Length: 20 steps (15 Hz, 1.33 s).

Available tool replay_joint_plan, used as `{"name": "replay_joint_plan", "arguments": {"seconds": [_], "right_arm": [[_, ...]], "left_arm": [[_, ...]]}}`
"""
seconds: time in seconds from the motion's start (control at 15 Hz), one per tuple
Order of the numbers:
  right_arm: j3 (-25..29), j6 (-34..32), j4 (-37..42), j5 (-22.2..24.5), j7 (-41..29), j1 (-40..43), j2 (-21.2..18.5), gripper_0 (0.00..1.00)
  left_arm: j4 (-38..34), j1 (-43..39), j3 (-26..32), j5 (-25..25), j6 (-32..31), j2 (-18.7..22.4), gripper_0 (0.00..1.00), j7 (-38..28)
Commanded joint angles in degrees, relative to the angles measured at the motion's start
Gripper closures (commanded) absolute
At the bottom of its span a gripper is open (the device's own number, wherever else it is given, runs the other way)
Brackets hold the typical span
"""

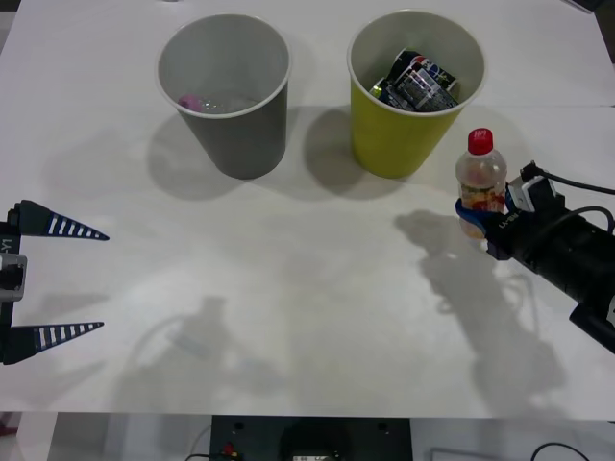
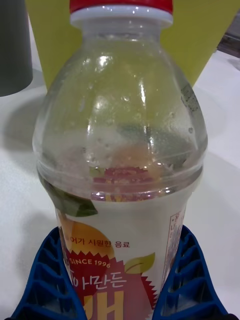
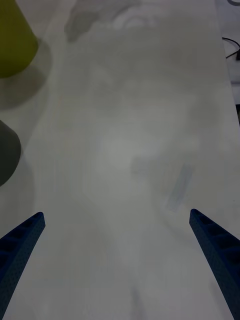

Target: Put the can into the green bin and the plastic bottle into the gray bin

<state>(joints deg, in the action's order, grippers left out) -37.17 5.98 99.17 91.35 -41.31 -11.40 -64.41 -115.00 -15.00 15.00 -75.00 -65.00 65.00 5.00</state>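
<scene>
Clear plastic with a red cap — the plastic bottle (image 1: 480, 173) is held upright at the white table (image 1: 307, 317), just beside the green bin (image 1: 413, 91) on its right, with the right gripper (image 1: 478, 223) clamped on its lower body; in the right wrist view the blue fingers (image 2: 45, 280) press the label on both sides. The can (image 1: 418, 82) already lies inside the green bin, so the bottle is what remains. To do this step well, the arm should lift the bottle straight up until its base clears both rims, carry it leftward past the green bin, and release only when it is centred over the gray bin (image 1: 226, 91). The left gripper (image 1: 53, 279) waits at the table's left edge, fingers wide apart. The bottle's base shows a little below the fingers — whether it rests on the table cannot be told. Something pinkish lies in the gray bin, too dim to identify.
</scene>
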Motion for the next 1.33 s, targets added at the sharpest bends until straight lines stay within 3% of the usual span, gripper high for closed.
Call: {"name": "replay_joint_plan", "arguments": {"seconds": [0.07,0.2,0.6,0.8,1.33], "right_arm": [[10.5,-15.3,4.5,2.1,-0.1,4.0,-0.5,1.00],[17.0,-25.8,7.4,2.0,-0.3,5.9,-0.5,1.00],[31.5,-48.5,10.2,-2.6,-2.2,6.9,2.5,1.00],[37.4,-57.6,13.1,-2.0,-9.4,6.7,3.6,1.00],[39.2,-70.2,16.9,0.0,-27.1,-4.3,3.7,1.00]], "left_arm": [[0.0,0.0,0.0,0.0,0.0,0.0,0.00,0.0],[0.0,0.0,0.0,0.0,0.0,0.0,0.00,0.0],[0.0,0.0,0.0,0.0,0.0,0.0,0.00,0.0],[0.0,0.0,0.0,0.0,0.0,0.0,0.00,0.0],[0.0,0.0,0.0,0.0,0.0,0.0,0.00,0.0]]}}
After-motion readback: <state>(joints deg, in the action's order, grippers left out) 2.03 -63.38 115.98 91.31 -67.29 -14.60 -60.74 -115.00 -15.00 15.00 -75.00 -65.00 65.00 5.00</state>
